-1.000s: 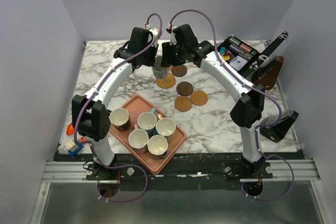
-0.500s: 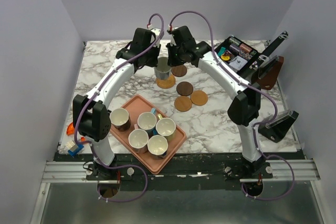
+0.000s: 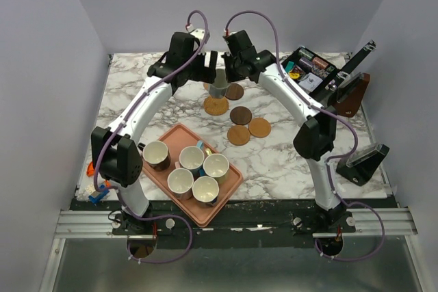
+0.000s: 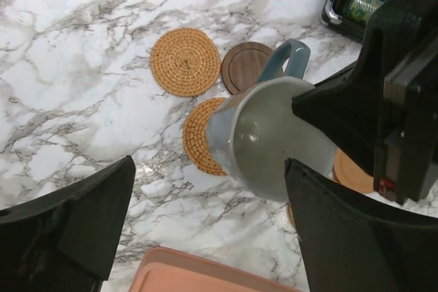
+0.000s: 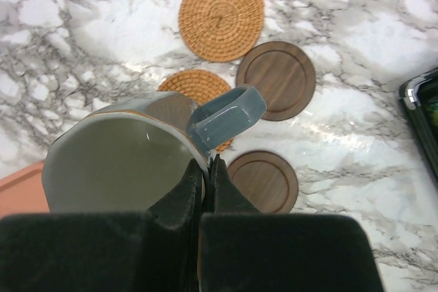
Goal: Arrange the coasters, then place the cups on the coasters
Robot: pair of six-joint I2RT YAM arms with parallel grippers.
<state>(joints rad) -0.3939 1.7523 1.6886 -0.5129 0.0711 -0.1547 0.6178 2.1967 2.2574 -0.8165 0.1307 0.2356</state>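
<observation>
A grey-green cup (image 3: pixel 219 89) hangs tilted at the far middle of the table. My right gripper (image 5: pixel 207 162) is shut on its rim right beside the handle (image 5: pixel 229 117). The cup (image 4: pixel 263 135) partly covers a woven coaster (image 4: pixel 198 138). My left gripper (image 4: pixel 209 169) is open, its fingers wide on either side of the cup and clear of it. Another woven coaster (image 5: pixel 221 16) and two dark brown coasters (image 5: pixel 276 80) (image 5: pixel 263 181) lie close by. Two tan coasters (image 3: pixel 259 127) (image 3: pixel 238 135) lie nearer. Several cups (image 3: pixel 191 160) stand on the pink tray (image 3: pixel 205 217).
A black box of small items (image 3: pixel 309 70) sits at the far right, with a brown stand (image 3: pixel 352 94) beside it. Small orange and blue objects (image 3: pixel 96 181) lie at the near left edge. Both arms crowd the far middle above the coasters.
My left gripper has let go of the grey-green cup and opened wide. My right gripper has closed on the cup's rim, and the cup has shifted slightly right.
</observation>
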